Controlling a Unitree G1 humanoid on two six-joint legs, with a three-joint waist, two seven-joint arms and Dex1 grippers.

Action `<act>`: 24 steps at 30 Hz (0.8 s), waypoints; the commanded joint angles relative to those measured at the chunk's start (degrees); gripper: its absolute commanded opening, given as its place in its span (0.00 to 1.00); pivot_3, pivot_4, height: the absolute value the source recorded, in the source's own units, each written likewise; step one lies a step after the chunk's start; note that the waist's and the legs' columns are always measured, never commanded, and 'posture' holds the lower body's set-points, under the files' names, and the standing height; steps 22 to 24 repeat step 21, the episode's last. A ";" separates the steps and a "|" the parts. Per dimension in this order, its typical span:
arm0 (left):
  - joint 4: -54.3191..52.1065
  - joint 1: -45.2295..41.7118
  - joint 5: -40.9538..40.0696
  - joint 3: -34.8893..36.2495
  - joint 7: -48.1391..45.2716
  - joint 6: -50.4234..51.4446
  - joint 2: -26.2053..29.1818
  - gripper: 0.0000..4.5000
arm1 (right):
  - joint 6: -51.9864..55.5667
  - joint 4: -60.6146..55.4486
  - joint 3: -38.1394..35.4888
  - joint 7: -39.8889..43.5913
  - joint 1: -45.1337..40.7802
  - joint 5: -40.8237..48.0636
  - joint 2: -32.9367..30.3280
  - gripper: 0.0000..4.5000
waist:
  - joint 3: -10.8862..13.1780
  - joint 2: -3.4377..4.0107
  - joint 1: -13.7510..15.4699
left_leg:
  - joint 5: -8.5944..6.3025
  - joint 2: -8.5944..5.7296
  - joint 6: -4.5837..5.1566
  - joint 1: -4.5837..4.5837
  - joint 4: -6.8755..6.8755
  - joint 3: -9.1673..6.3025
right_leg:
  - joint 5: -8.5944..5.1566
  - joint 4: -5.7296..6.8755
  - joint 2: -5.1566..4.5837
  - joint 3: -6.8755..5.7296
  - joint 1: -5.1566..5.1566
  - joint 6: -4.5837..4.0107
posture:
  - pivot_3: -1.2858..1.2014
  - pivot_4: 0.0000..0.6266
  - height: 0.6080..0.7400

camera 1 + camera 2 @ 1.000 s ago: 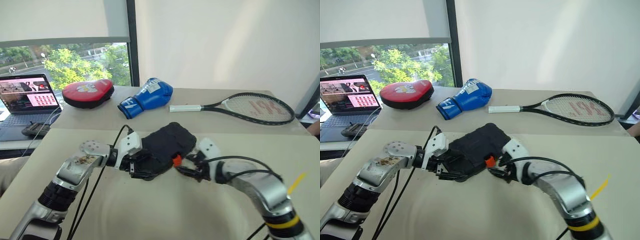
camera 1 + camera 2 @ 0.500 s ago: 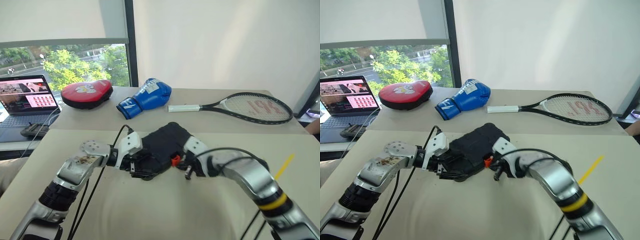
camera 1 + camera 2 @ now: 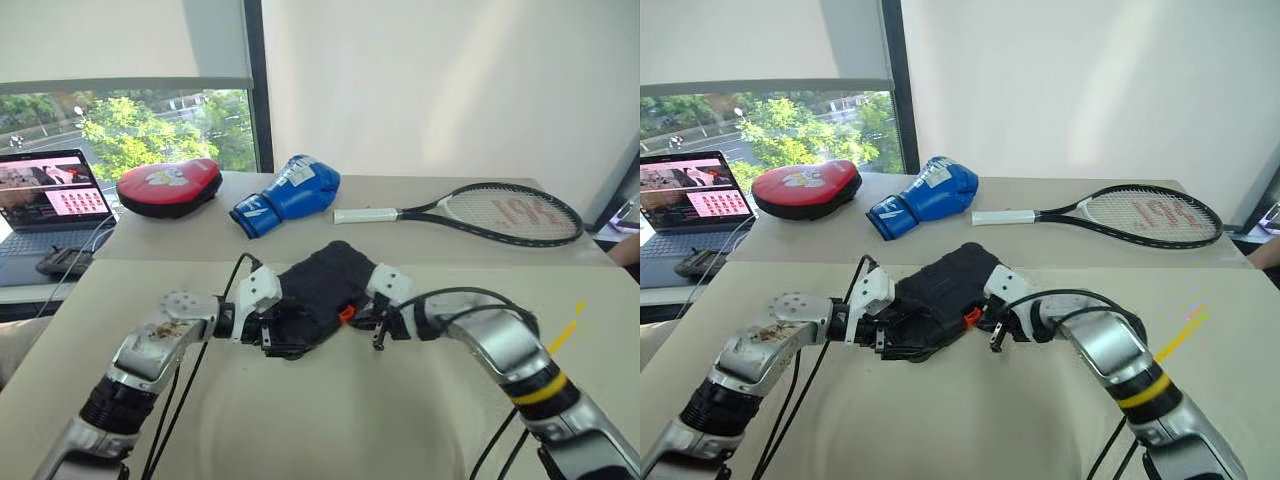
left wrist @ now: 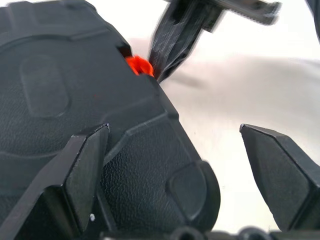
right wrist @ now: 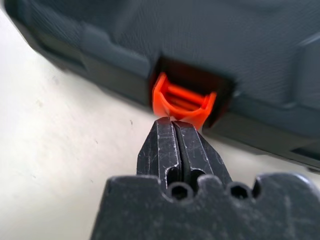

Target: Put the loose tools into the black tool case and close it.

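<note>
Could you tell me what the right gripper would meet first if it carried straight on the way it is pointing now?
Most likely the orange latch on the black tool case. The right gripper, fingers shut together, points at the latch with its tips right at the latch's lower edge; actual contact cannot be confirmed.

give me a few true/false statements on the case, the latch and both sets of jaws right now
1. The case is closed. True.
2. The right gripper has its jaws wide open. False: they are shut together, tips at the orange latch.
3. The left gripper has open jaws, one finger over the case lid, the other beside the case edge. True.
4. The racket lies on top of the case. False: it lies on the far table, apart from the case.
5. The blue glove sits between the red pad and the racket. True.
</note>
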 commanded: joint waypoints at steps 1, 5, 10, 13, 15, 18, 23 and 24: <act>-5.29 6.38 -7.33 9.92 3.31 1.90 -0.61 1.00 | -2.80 -15.32 -18.62 -1.24 13.15 8.02 -0.27 0.25 | 0.00 0.00 0.27 | 0.00 0.03 -0.01 -0.13 -0.02 -0.04 | -0.01 -0.02 -0.01 -0.01 -0.08 0.01 | 0.52 0.24 1.00; -11.17 16.31 -13.25 18.66 3.97 3.55 1.12 1.00 | -4.69 -24.97 -32.84 0.64 29.87 13.03 -1.09 0.54 | 0.00 0.01 0.59 | 0.01 0.06 -0.05 -0.20 -0.03 -0.10 | -0.01 -0.03 -0.08 -0.03 -0.09 0.03 | 0.52 0.24 1.00; -16.04 27.92 -17.48 27.97 4.11 5.34 4.66 1.00 | -9.53 -30.93 -47.23 3.90 48.56 15.14 0.07 0.94 | 0.01 0.03 0.82 | -0.26 0.08 0.23 0.02 -0.05 -0.13 | -0.04 -0.10 -0.25 0.04 0.09 0.03 | 0.52 0.24 1.00; -16.42 33.58 -16.16 30.79 2.99 3.37 6.82 1.00 | -12.74 -31.52 -51.83 5.23 54.90 14.95 0.27 0.99 | 0.01 0.06 0.84 | -0.54 0.09 -0.04 0.33 -0.06 -0.11 | -0.12 -0.12 -0.23 0.03 0.33 -0.02 | 0.52 0.24 1.00; -15.82 37.97 -13.86 31.95 1.59 1.25 8.44 1.00 | -15.31 -32.03 -54.32 6.72 58.86 14.64 0.58 0.99 | -0.01 0.11 0.83 | -0.53 0.10 -0.15 0.46 -0.06 -0.08 | -0.38 -0.10 -0.22 0.03 0.42 -0.02 | 0.52 0.24 1.00; -14.15 40.95 -13.12 33.01 0.44 -1.46 9.00 1.00 | -19.57 -31.17 -55.91 8.50 63.67 12.71 0.73 0.99 | -0.02 0.16 0.82 | -0.55 0.18 -0.19 0.68 -0.09 -0.07 | -0.61 -0.10 -0.22 0.04 0.63 0.02 | 0.52 0.24 1.00; -12.70 40.24 -14.55 33.23 0.14 -0.88 9.38 1.00 | -22.51 -29.72 -56.18 9.51 65.98 11.98 0.60 0.99 | -0.02 0.16 0.99 | -0.56 0.18 -0.20 0.73 -0.10 -0.09 | -0.66 -0.11 -0.25 0.03 0.58 0.00 | 0.52 0.24 1.00; -12.70 40.24 -14.55 33.23 0.14 -0.88 9.38 1.00 | -22.51 -29.72 -56.18 9.51 65.98 11.98 0.60 0.99 | -0.02 0.16 0.99 | -0.56 0.18 -0.20 0.73 -0.10 -0.09 | -0.66 -0.11 -0.25 0.03 0.58 0.00 | 0.52 0.24 1.00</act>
